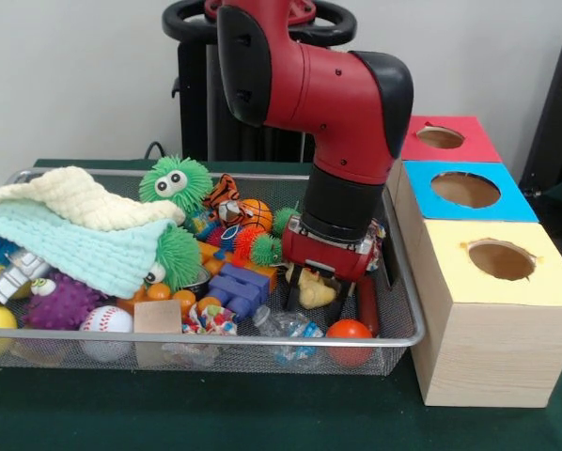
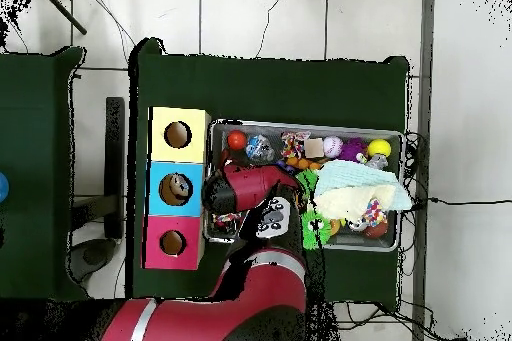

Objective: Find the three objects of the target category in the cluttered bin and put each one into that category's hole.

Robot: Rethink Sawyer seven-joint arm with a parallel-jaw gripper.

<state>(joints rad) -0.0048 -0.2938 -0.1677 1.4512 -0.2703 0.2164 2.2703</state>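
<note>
The wire mesh bin stands on the green table, full of toys; it also shows in the overhead view. My gripper is lowered into the bin's right end. Its dark fingers stand against both sides of a pale yellow lumpy object. Three wooden boxes with round holes stand to the right of the bin: red, blue and yellow. In the overhead view the arm hides the gripper.
In the bin lie a folded cream and mint blanket, a green fuzzy toy, a tiger toy, a small basketball, purple bricks, a baseball, a wooden block and an orange ball.
</note>
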